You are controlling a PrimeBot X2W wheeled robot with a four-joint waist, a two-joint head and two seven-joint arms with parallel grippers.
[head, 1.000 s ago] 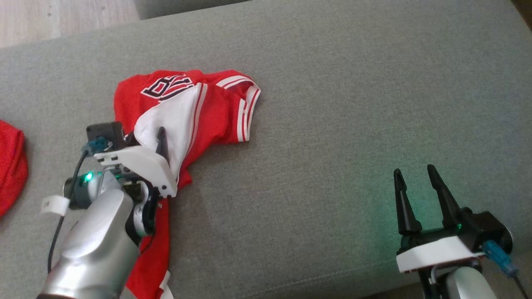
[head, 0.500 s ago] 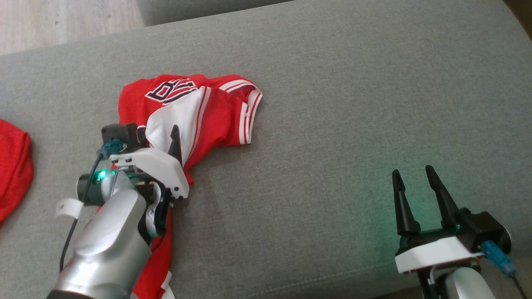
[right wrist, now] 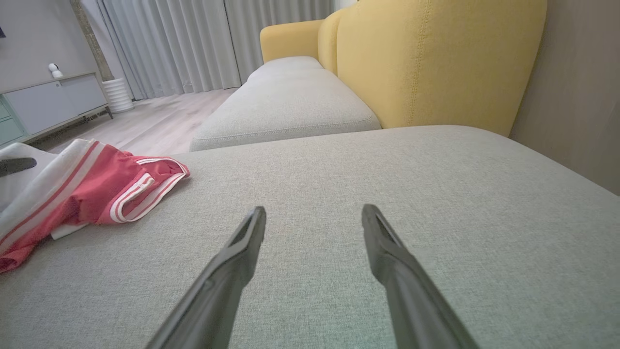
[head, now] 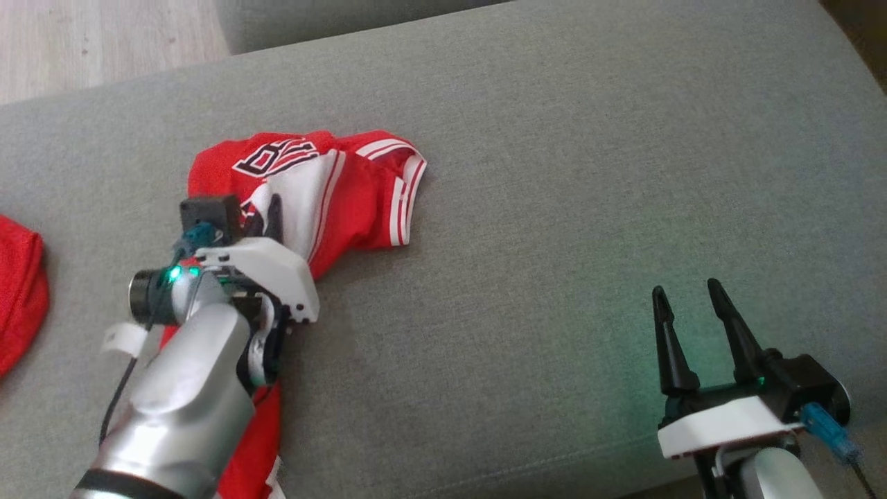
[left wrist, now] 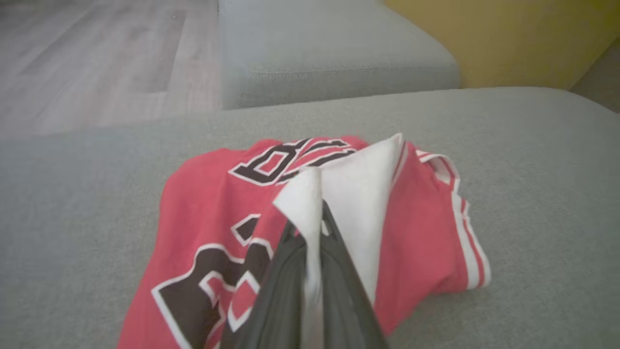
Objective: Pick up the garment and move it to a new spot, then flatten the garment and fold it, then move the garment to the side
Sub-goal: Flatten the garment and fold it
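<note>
One red jersey (head: pixel 353 187) lies left of centre on the grey cushion (head: pixel 554 173), its white fold pinched by the left gripper (head: pixel 274 211). One other red cloth (head: pixel 17 291), perhaps a garment, sits at the left edge. The right gripper (head: pixel 686 301), jaws spread, is at lower right with bare cushion around it.

Garment (head: pixel 346 201) showing red, with a white panel, white stripes edging the hems, black lettering outlined white. Sofa cushion (head: pixel 589 173) lying plain grey; backrest (right wrist: pixel 436 63) showing mustard yellow. Floor (head: pixel 104 41) showing pale wood grain. Second cloth (head: pixel 17 291) showing red. Curtains (right wrist: pixel 193 43) hanging off-white, pleated.
</note>
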